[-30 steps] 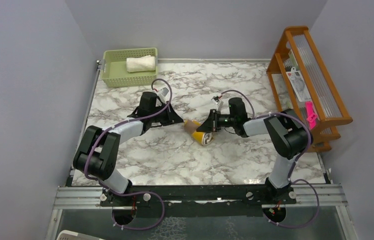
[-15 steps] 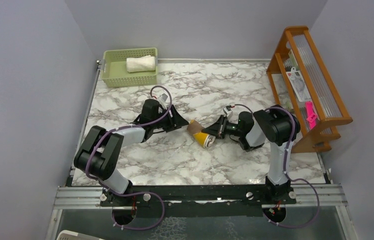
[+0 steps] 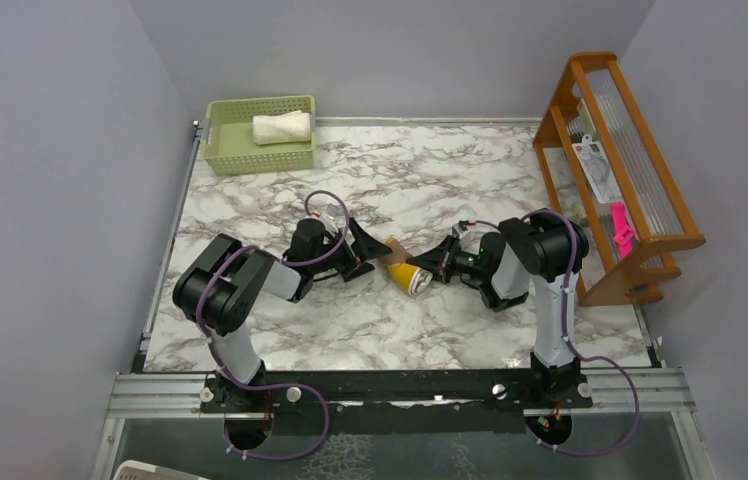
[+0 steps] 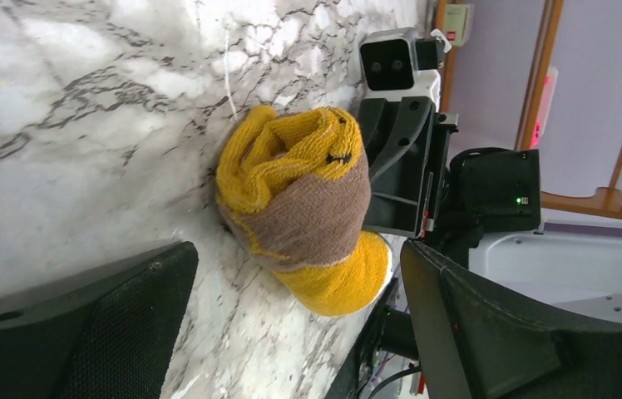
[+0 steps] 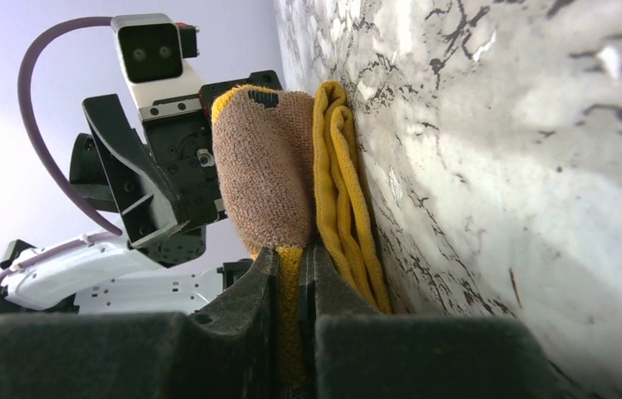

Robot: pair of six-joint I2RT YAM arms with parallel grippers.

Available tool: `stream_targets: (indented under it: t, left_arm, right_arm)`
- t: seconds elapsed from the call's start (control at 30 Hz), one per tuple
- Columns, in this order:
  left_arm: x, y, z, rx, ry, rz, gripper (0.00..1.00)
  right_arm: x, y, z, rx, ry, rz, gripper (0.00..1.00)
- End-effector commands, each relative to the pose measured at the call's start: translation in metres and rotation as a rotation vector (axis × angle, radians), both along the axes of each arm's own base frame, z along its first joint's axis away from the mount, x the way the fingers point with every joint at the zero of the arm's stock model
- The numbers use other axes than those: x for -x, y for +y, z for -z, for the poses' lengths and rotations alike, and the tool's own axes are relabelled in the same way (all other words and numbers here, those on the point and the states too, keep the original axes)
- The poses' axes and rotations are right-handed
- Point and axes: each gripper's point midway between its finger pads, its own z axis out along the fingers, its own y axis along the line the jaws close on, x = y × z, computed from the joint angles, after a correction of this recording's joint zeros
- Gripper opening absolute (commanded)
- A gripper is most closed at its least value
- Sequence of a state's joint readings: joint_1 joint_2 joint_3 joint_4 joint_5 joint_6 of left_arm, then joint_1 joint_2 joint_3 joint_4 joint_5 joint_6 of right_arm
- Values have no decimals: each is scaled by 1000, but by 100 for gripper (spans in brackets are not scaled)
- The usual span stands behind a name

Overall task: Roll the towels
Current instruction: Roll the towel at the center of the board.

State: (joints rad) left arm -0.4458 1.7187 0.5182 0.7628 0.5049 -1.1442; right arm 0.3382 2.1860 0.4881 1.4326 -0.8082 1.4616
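Rolling looks nearly done for the yellow towel (image 3: 408, 275). It lies as a fat roll near the middle of the worktop (image 3: 350, 320), a little toward the right edge. Its brown patch (image 4: 308, 224) is wrapped round the outside.

Your right pincer (image 5: 293, 253) is down low at the right end of the roll. Its fingers are pressed together on a fold of yellow cloth. Your left pincer (image 3: 372, 256) is at the other end and spread wide, with one finger on each side of the roll. I cannot see it touching the cloth.

The white towel (image 3: 281, 127) sits rolled up in the basket (image 3: 225, 150) at the far left corner, so I think that one is finished.

My guess is that you are now holding and tidying the yellow roll. The end that faces your left pincer looks loose, and the yellow layers puff out there.

Next, I think you should bring the left pincer round the whole roll and close it gently. Do that before the right pincer lets go, or the roll may spring open. After that, the roll may belong in the basket beside the white one, but that is only a guess.
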Motion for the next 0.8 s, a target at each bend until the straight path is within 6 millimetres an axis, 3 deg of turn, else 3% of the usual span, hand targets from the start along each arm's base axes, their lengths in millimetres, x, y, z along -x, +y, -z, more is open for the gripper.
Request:
stream_targets:
  t: [0.0, 0.37, 0.7, 0.73, 0.77]
  left_arm:
    - [3, -19, 4, 89, 22, 14, 94]
    - [6, -31, 38, 38, 71, 26, 70]
    - [-15, -33, 36, -33, -38, 26, 41]
    - [-17, -33, 37, -49, -45, 28, 37]
    - [-20, -32, 37, -66, -51, 31, 34]
  right_arm:
    - [-9, -2, -11, -9, -112, 32, 1]
    - [-12, 0, -15, 29, -153, 7, 1]
    - [-13, 4, -22, 80, -226, -56, 1]
    - [-13, 5, -23, 89, -246, -71, 3]
    - [-13, 5, -24, 99, -264, -82, 15]
